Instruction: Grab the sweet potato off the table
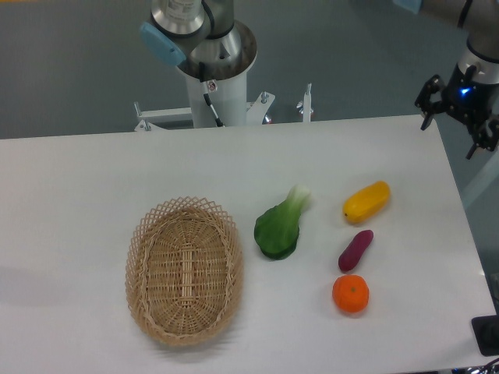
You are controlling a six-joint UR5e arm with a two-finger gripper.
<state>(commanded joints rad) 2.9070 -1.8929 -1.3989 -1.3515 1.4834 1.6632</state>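
Tool is hanging off the table's far right corner, well apart from the sweet potato; fingers spread wide, gripping nothing. Sweet potato is lying between yellow fruit and orange, right of the bok choy.

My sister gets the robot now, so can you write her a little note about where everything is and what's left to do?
Gripper: up at the far right corner of the table, fingers spread, holding nothing.
Sweet potato: lying on the table, between the yellow fruit and the orange, touching neither.
Done: nothing picked up yet.
Left: bring the gripper over the sweet potato, lower, close on it, lift.
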